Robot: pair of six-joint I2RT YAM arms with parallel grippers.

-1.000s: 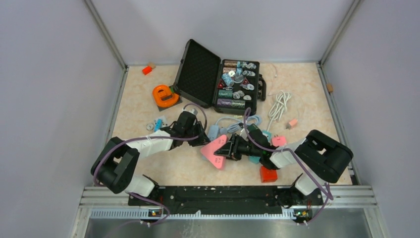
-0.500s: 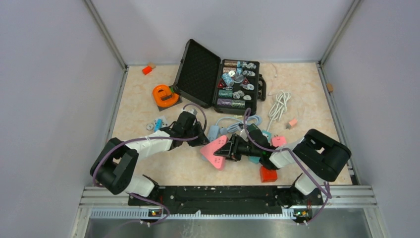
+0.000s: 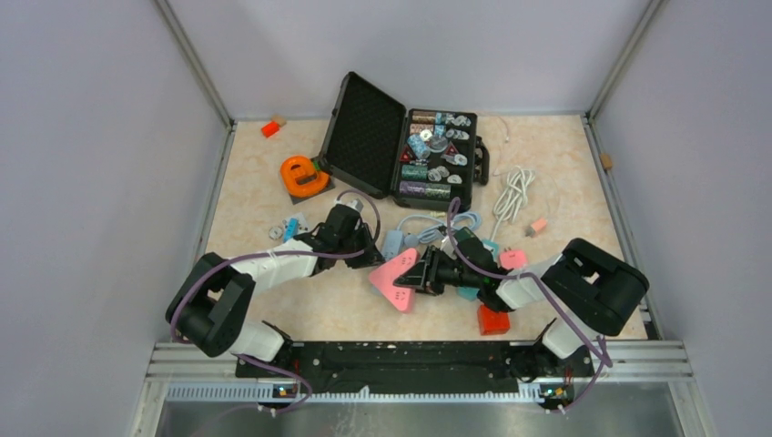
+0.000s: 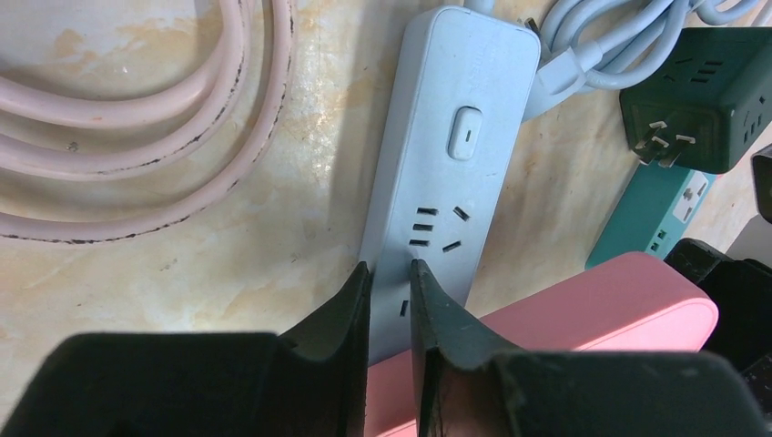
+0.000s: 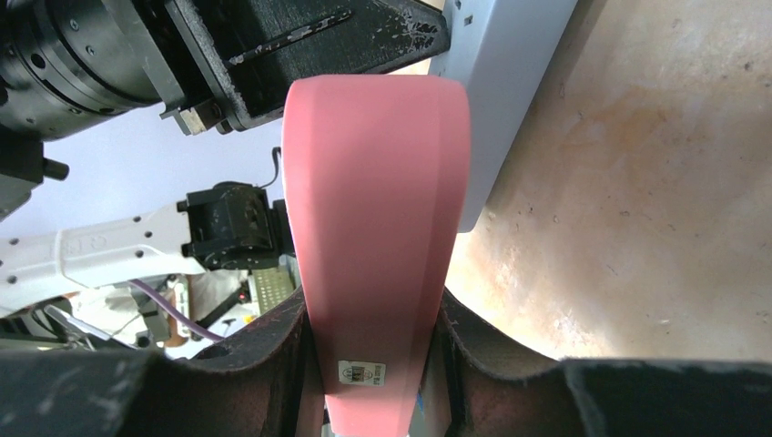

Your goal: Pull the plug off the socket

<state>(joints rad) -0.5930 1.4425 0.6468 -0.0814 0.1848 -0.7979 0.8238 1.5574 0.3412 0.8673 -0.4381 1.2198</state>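
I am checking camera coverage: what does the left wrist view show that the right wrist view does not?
Only left wrist: the switch on the pale power strip, coiled pink cable, a dark green adapter, a teal strip. Only right wrist: the label on the pink socket block. Both: that block, the pale strip, both grippers.
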